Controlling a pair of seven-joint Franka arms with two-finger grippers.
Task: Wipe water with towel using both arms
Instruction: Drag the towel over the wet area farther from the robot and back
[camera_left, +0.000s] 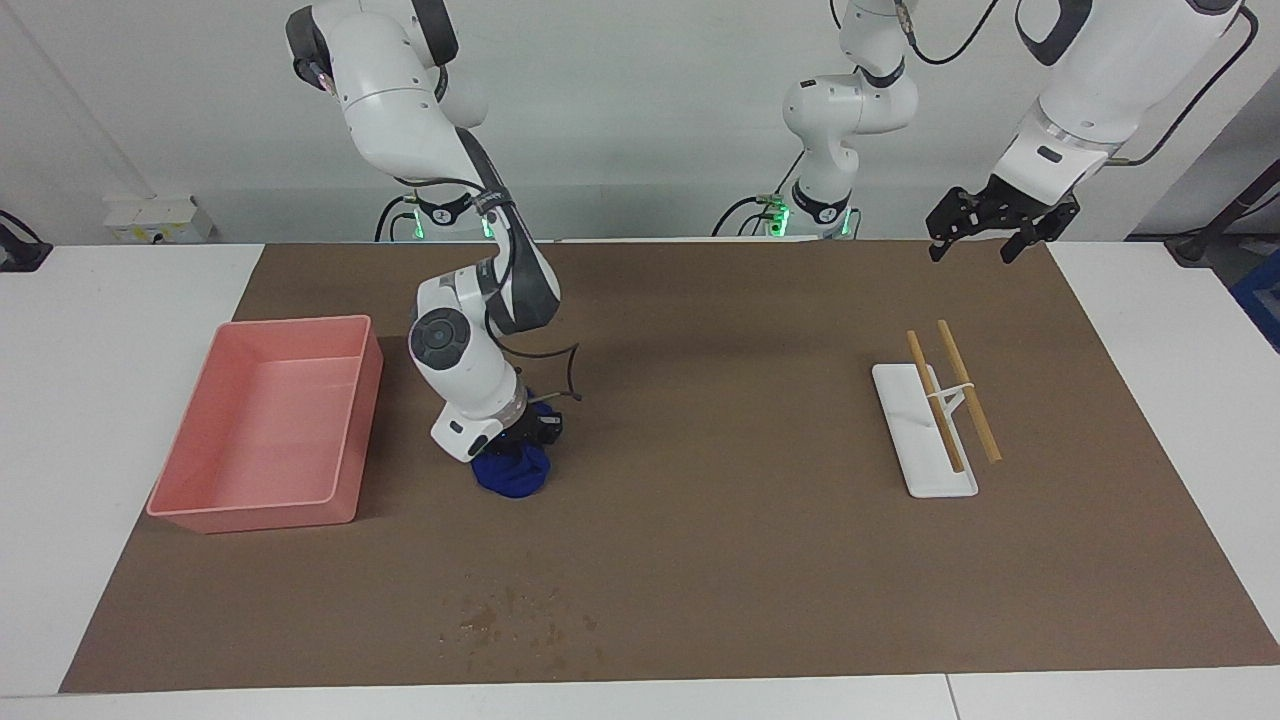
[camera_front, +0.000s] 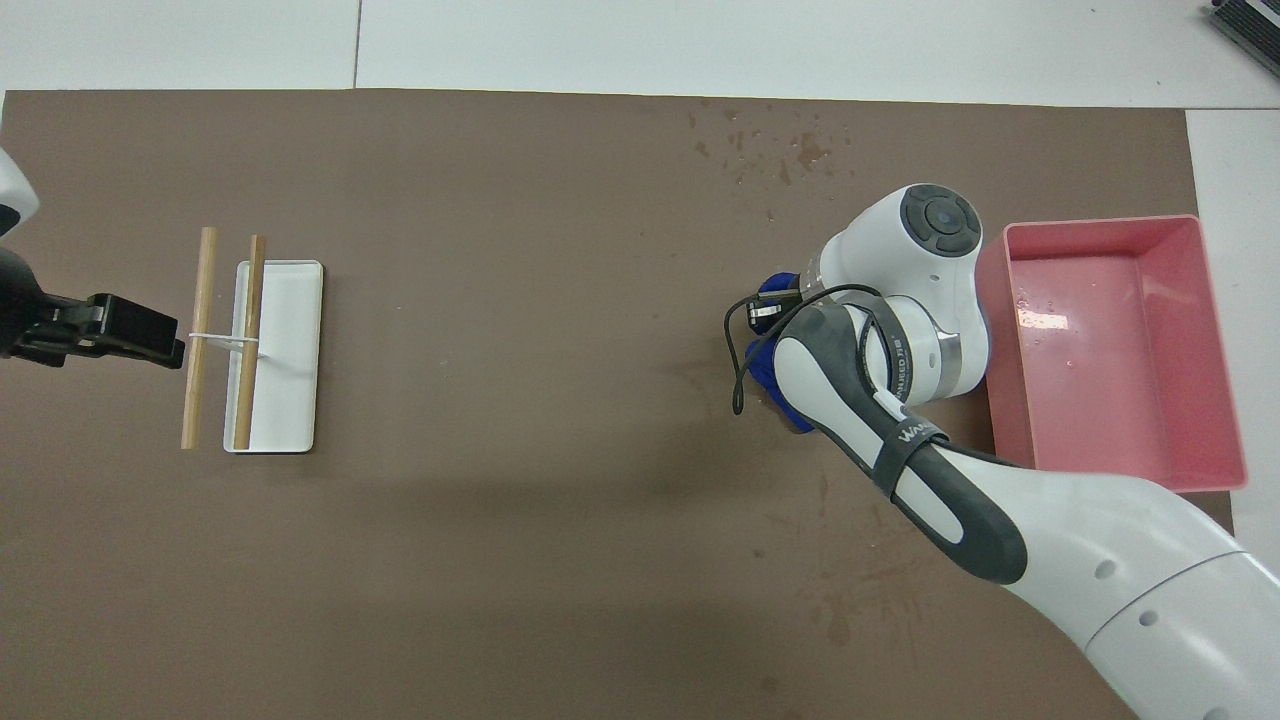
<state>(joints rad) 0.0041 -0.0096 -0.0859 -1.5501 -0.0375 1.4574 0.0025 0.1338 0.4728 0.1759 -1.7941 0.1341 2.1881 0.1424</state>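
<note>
The deep-blue towel (camera_left: 512, 472) lies bunched on the brown mat beside the pink tray; in the overhead view only its edge (camera_front: 770, 375) shows under the arm. My right gripper (camera_left: 528, 436) is down on top of the towel, and its wrist hides it in the overhead view. The water (camera_left: 560, 640) is a sparse scatter of pale specks near the mat's edge farthest from the robots, among darker blotches; it also shows in the overhead view (camera_front: 745, 175). My left gripper (camera_left: 975, 248) waits open and empty, raised over the left arm's end of the mat (camera_front: 165, 345).
A pink tray (camera_left: 355, 430) stands at the right arm's end (camera_front: 1215, 330). A white flat dish (camera_left: 900, 415) (camera_front: 295, 300) with two wooden sticks (camera_left: 968, 390) on a small rest lies toward the left arm's end. Darker blotchy stains (camera_front: 810, 150) mark the mat near the water.
</note>
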